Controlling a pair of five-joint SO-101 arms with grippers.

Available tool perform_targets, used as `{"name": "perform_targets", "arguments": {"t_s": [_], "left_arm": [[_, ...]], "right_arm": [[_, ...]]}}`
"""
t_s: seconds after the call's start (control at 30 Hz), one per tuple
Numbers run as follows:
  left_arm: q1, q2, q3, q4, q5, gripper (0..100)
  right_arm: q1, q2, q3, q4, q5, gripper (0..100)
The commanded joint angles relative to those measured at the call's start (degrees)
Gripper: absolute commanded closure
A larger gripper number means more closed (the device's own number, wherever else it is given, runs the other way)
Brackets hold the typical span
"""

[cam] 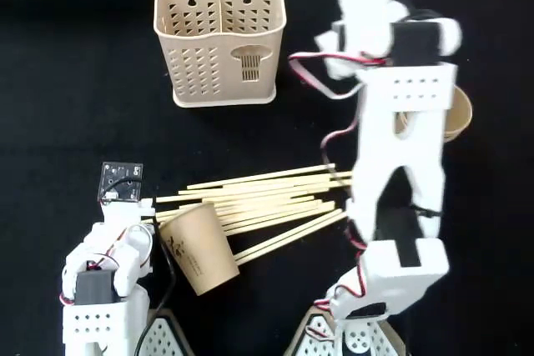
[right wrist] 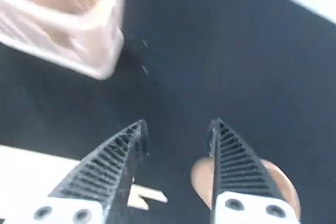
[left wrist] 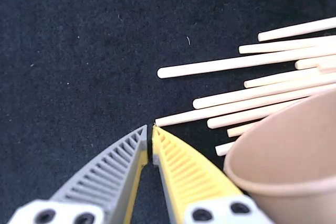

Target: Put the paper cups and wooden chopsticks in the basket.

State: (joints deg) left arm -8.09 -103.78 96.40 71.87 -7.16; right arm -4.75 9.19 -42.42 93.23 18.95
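A beige slotted basket [cam: 219, 43] stands at the back of the black table. Several wooden chopsticks [cam: 267, 198] lie in a loose bundle mid-table. One paper cup [cam: 198, 246] lies on its side against their near ends. My left gripper [left wrist: 150, 127] is shut and empty, its tips by the chopstick [left wrist: 252, 61] ends, beside the cup's rim [left wrist: 294, 150]. A second paper cup [cam: 457, 114] sits at the right, half hidden behind the raised right arm [cam: 400, 122]. My right gripper [right wrist: 178, 124] hangs open above the table, that cup [right wrist: 281, 179] showing behind one finger, the basket [right wrist: 68, 19] farther off.
The left arm's base [cam: 100, 298] stands at the front left, the right arm's base [cam: 359, 331] at the front centre. Red and white cables [cam: 321, 81] loop off the right arm between the basket and the second cup.
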Motion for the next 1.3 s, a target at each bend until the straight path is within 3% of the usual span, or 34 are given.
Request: {"name": "perform_targets", "arguments": {"t_s": [0.0,0.13,0.33,0.8,1.07,1.27], "left_arm": [[-0.13,-0.44,0.84,0.97,0.09,97],[-0.13,-0.44,0.84,0.97,0.18,97],[-0.13,-0.44,0.84,0.97,0.18,97],[-0.13,-0.44,0.84,0.97,0.18,97],[-0.13,-0.44,0.84,0.97,0.18,97],[-0.13,-0.44,0.84,0.97,0.18,97]], "right_arm": [[-4.92,-0.04,1.36,-8.7,-6.24,79.3],[-8.0,2.24,5.58,-18.11,-9.49,79.3],[-9.58,11.47,-1.27,-20.57,-9.49,79.3],[-9.41,28.18,-28.79,-8.35,-9.49,79.7],[-9.23,32.31,-31.6,-6.51,-9.49,95.2],[-9.49,31.08,-34.59,-4.22,-9.49,98.5]]}}
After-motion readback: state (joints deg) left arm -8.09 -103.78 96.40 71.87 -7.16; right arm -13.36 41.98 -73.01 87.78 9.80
